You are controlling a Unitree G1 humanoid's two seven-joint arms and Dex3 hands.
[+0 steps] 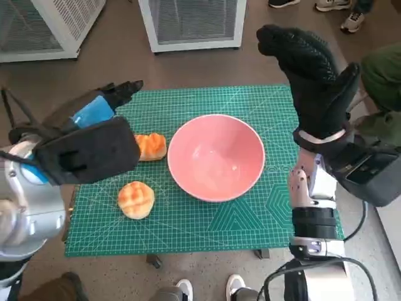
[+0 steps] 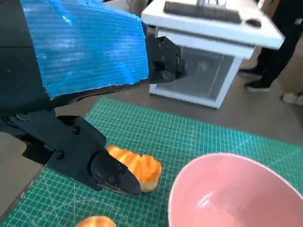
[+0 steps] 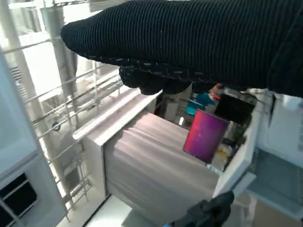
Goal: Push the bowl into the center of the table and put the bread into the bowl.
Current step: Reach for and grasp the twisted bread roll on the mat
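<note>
A pink bowl (image 1: 216,157) stands empty near the middle of the green cutting mat (image 1: 250,219); it also fills the corner of the left wrist view as the bowl (image 2: 236,194). Two orange bread rolls lie left of it: one bread roll (image 1: 151,146) just beside the bowl, seen close as the bread roll (image 2: 137,168), and another bread roll (image 1: 136,199) nearer the front. My left hand (image 1: 94,141) hovers above the mat's left side, over the rolls, holding nothing, fingers apart. My right hand (image 1: 310,69) is raised high above the mat's right edge, fingers spread, empty.
White wire-sided cabinets (image 1: 191,22) stand on the floor beyond the mat. People's feet (image 1: 332,6) show at the far edge, shoes (image 1: 210,288) at the near edge, and a person in green (image 1: 382,81) sits at the right. The right wrist view shows only room furniture.
</note>
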